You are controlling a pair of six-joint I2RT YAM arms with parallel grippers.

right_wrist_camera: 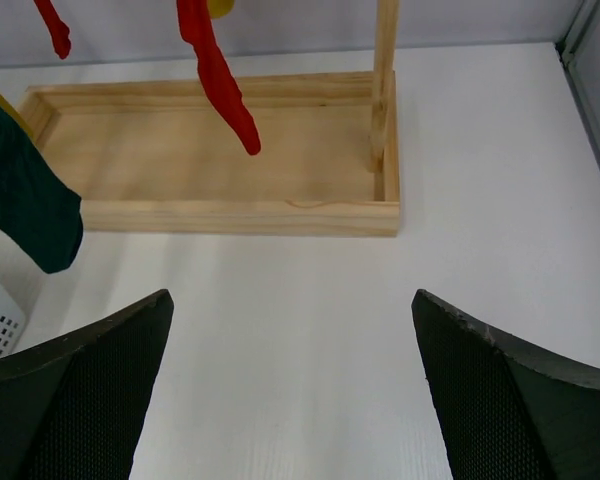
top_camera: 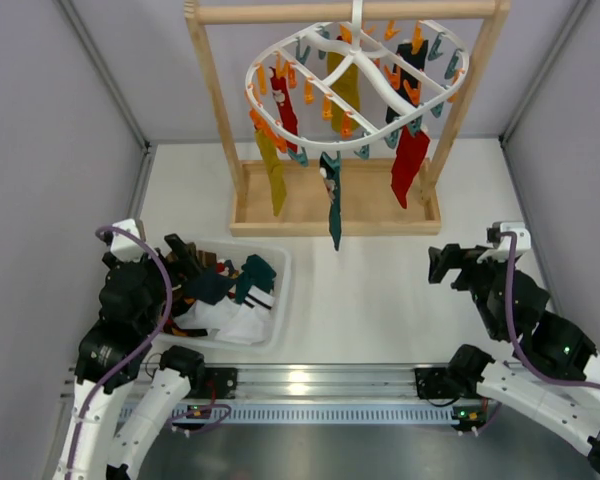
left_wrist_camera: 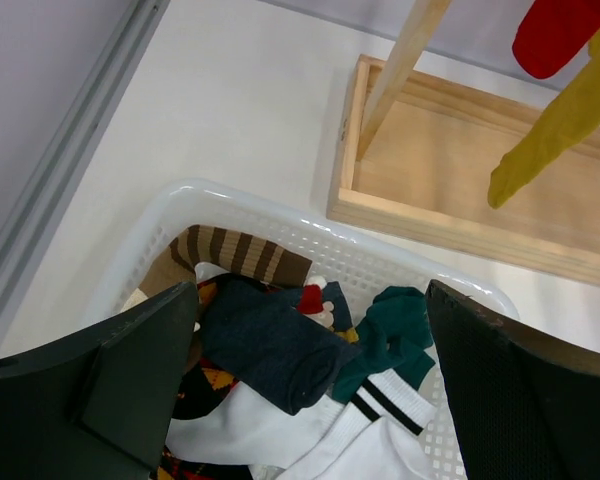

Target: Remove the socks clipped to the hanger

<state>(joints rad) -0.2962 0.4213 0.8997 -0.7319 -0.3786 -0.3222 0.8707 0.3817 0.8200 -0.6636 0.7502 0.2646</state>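
Observation:
The white oval hanger (top_camera: 380, 85) hangs from the wooden rack's top bar with orange and teal clips. Socks still hang from it: a mustard one (top_camera: 272, 175) at left, a small red one (top_camera: 286, 112), a mustard one (top_camera: 346, 88) at centre, a dark teal one (top_camera: 334, 205) in front, a red one (top_camera: 409, 165) at right. My left gripper (top_camera: 185, 255) is open over the white basket (top_camera: 277, 262); in the left wrist view (left_wrist_camera: 310, 300) nothing is between its fingers. My right gripper (top_camera: 448, 265) is open and empty above the table, also in the right wrist view (right_wrist_camera: 290, 310).
The basket (left_wrist_camera: 280, 222) holds loose socks: a navy one (left_wrist_camera: 275, 345), a teal one (left_wrist_camera: 395, 335), white and brown-striped ones. The wooden rack's base tray (top_camera: 335, 205) stands at the back centre, with uprights (top_camera: 217, 95) either side. Grey walls enclose the table.

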